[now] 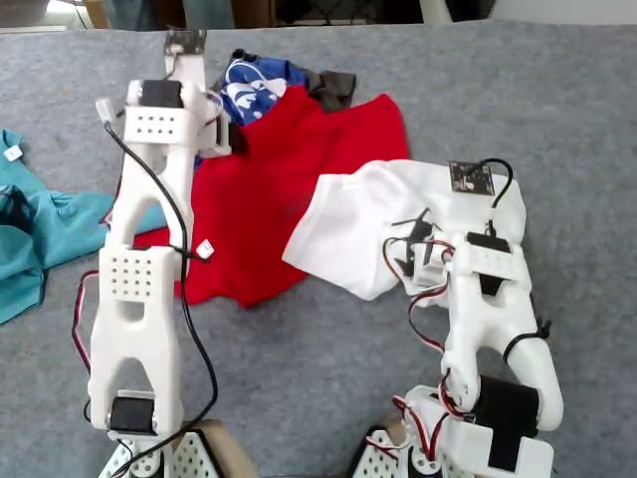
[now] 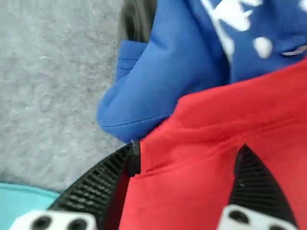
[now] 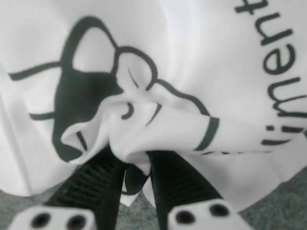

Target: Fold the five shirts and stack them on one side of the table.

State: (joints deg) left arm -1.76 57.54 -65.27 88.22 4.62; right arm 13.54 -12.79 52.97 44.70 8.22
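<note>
High view: pinches a fold of the white shirt (image 1: 348, 214) at the middle of the surface (image 1: 557, 100) in the right gripper (image 3: 132, 163), straddles the adjoining red shirt (image 1: 269, 199) at its far edge with the left gripper (image 2: 188, 153) spread.

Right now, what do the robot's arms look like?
The left arm and right arm are chunky white plastic with dotted holes, black motors at the joints and loose red, black and white cables. The left tool and right tool have black ribbed fingers on white bases.
</note>
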